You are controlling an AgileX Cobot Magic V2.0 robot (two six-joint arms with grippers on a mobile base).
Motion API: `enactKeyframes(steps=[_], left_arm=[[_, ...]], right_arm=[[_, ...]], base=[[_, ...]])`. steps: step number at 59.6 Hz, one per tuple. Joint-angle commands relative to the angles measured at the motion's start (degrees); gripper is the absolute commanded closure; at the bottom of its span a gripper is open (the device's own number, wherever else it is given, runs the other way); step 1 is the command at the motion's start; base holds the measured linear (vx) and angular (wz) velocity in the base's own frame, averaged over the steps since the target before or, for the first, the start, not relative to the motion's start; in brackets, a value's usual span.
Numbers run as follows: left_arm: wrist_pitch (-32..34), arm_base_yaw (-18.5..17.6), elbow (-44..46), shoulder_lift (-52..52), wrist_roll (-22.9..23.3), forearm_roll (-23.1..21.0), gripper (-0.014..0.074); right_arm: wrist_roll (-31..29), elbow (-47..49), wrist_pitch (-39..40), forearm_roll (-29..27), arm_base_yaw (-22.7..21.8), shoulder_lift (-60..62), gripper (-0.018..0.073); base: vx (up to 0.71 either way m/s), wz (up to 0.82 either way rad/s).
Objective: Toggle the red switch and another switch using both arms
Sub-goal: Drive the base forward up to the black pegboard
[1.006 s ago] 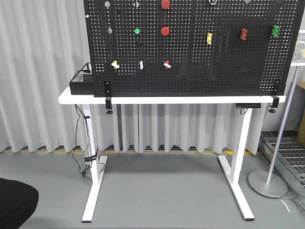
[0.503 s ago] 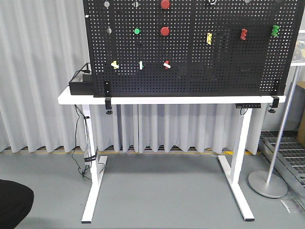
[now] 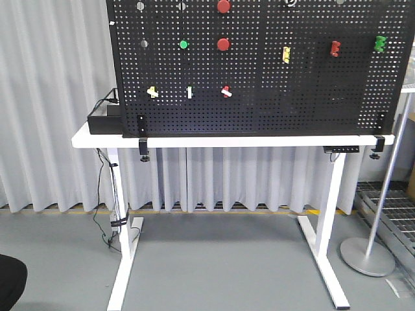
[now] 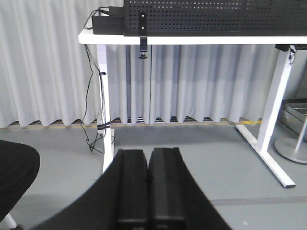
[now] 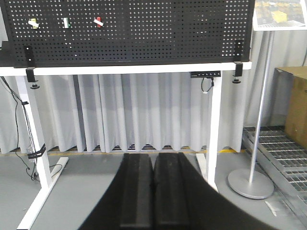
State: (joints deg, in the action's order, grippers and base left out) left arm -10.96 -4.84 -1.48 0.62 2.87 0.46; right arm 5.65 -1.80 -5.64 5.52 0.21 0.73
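Observation:
The red switch [image 3: 225, 91], a small red base with a white lever, sits in the lower row of the black pegboard [image 3: 292, 103], right of a yellow switch [image 3: 152, 92] and a green-and-white switch [image 3: 189, 92]. The right wrist view shows the red switch [image 5: 98, 22] at top left, far ahead. My left gripper [image 4: 148, 151] is shut with nothing in it, at about table height and short of the table. Likewise shut and holding nothing, my right gripper [image 5: 153, 155] points at the table's underside. Neither arm shows in the front view.
The pegboard stands on a white table [image 3: 97, 138] with a black box [image 3: 104, 120] at its left end. Two round red buttons [image 3: 223, 44], a green button [image 3: 183, 44] and small clips hang higher up. A pole stand [image 3: 367, 255] is at the right; cables hang by the left leg.
The table and pegboard have grown a little larger in the front view. The dark rounded shape at the bottom left corner has shrunk toward the edge.

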Motion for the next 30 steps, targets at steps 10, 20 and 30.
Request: enactKeyframes(steps=[10, 20, 30], left_arm=[[4.6, 0.1, -0.8, 0.4, 0.2, -0.5, 0.0594], [4.6, 0.1, -0.8, 0.4, 0.2, -0.5, 0.0594], [4.6, 0.1, -0.8, 0.4, 0.2, -0.5, 0.0594]], right_arm=[[-0.5, -0.3, 4.8, 0.5, -0.3, 0.3, 0.0566], [-0.5, -0.3, 4.8, 0.5, -0.3, 0.3, 0.0566], [-0.5, -0.3, 4.8, 0.5, -0.3, 0.3, 0.0566]], base=[[0.19, 0.05], [0.2, 0.01], [0.25, -0.03]])
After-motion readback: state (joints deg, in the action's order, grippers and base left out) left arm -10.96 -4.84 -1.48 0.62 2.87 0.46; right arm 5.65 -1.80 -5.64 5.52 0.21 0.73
